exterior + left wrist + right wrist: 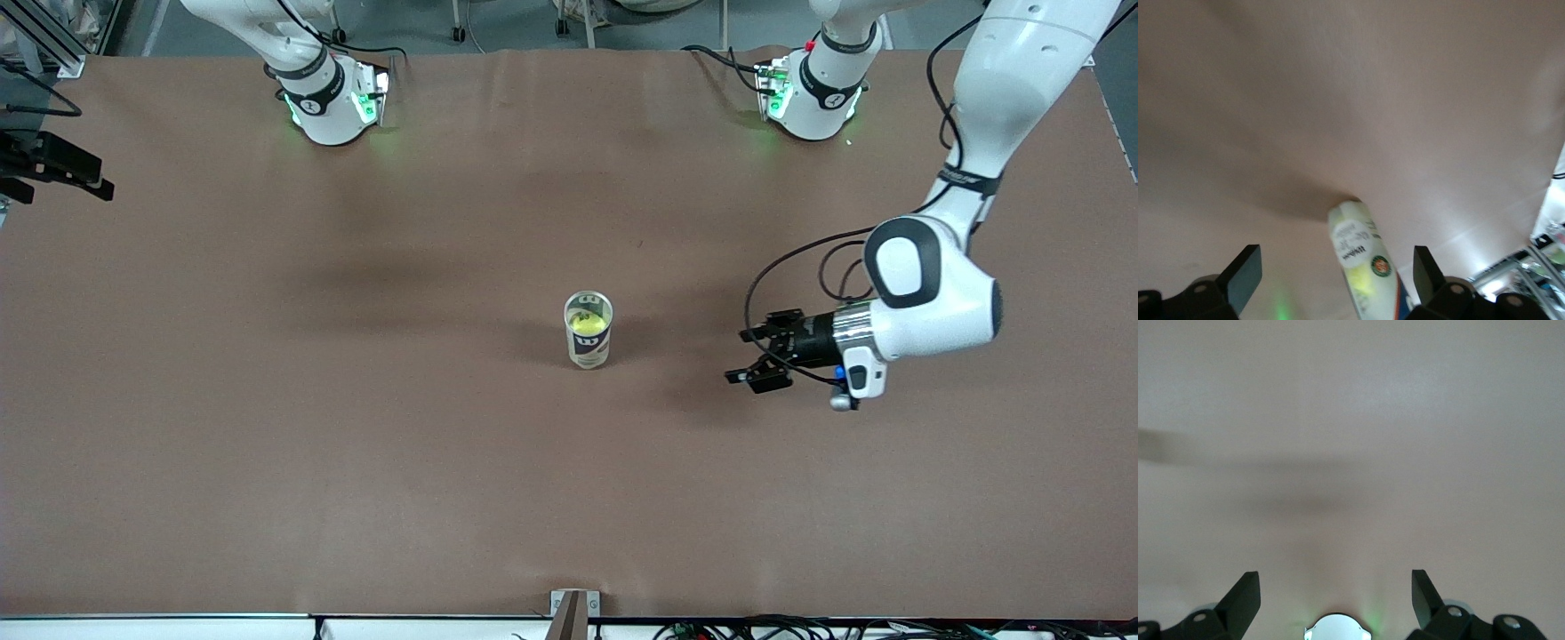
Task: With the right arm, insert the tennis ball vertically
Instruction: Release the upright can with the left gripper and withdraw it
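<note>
A clear tennis ball can stands upright mid-table. A yellow tennis ball sits inside it. My left gripper hangs low over the table toward the left arm's end, apart from the can, and points at it with its fingers open and empty. In the left wrist view the can shows ahead between the open left gripper fingers, untouched. The right gripper is open and empty over bare table by its own base. It is in the front view, at the left edge; the right arm's base shows too.
The left arm's base stands at the table's edge farthest from the front camera. The black right gripper juts in at the right arm's end. A small bracket sits at the table's nearest edge. Brown tabletop surrounds the can.
</note>
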